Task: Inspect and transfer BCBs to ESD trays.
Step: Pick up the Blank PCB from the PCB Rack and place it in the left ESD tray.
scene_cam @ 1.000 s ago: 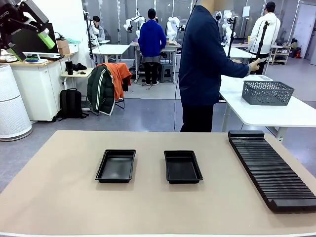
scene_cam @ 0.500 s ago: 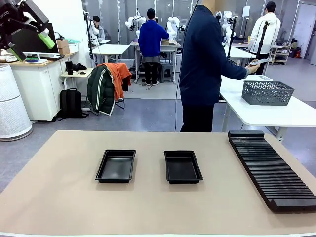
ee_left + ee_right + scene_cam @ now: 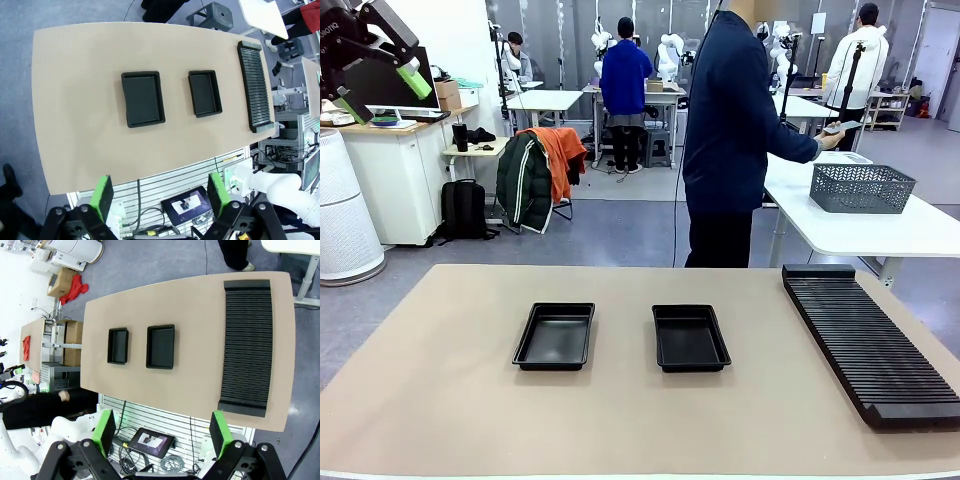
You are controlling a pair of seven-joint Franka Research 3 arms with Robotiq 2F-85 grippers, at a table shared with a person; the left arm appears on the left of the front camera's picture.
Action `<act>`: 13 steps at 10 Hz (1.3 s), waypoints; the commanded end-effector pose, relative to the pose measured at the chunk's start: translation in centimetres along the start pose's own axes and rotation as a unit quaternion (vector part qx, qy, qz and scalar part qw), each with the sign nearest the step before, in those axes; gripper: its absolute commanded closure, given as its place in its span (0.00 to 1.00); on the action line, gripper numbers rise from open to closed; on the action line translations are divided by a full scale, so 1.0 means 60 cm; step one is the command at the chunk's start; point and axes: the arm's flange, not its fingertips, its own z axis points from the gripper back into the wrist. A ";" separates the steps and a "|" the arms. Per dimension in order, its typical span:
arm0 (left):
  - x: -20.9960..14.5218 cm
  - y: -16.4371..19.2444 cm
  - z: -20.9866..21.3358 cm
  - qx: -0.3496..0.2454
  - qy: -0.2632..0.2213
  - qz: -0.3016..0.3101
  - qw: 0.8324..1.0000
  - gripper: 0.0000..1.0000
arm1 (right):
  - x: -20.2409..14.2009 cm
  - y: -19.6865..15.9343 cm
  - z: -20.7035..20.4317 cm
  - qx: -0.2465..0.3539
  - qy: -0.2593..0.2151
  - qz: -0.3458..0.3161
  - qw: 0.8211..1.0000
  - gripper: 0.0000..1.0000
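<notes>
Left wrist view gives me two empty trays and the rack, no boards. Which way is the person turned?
Observer: The person stands at the far side, turned toward a white side table.
Operator: Holding anything?
Observer: One hand holds a small flat thing, too small to name.
Operator: And the right claw?
Observer: The right claw is open and empty, high above the table.

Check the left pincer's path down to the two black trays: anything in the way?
Nothing visible. The open left pincer hangs high above the tan table, with free air down to the two shallow black rectangular plastic trays, both empty. The long black ribbed rack lies apart, off to one side.
</notes>
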 end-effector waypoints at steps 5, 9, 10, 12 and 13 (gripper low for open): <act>0.000 -0.001 0.000 0.003 -0.001 0.000 1.000 0.00 | -0.001 0.001 0.001 0.006 0.000 0.001 1.000 0.00; 0.000 -0.001 0.000 0.003 -0.001 0.000 1.000 0.00 | -0.001 0.001 0.001 0.006 0.000 0.001 1.000 0.00; 0.000 -0.001 0.000 0.003 -0.001 0.000 1.000 0.00 | -0.001 0.001 0.001 0.006 0.000 0.001 1.000 0.00; 0.000 -0.001 0.000 0.003 -0.001 0.000 1.000 0.00 | -0.001 0.001 0.001 0.006 0.000 0.001 1.000 0.00; 0.000 -0.001 0.000 0.003 -0.001 0.000 1.000 0.00 | -0.001 0.001 0.001 0.006 0.000 0.001 1.000 0.00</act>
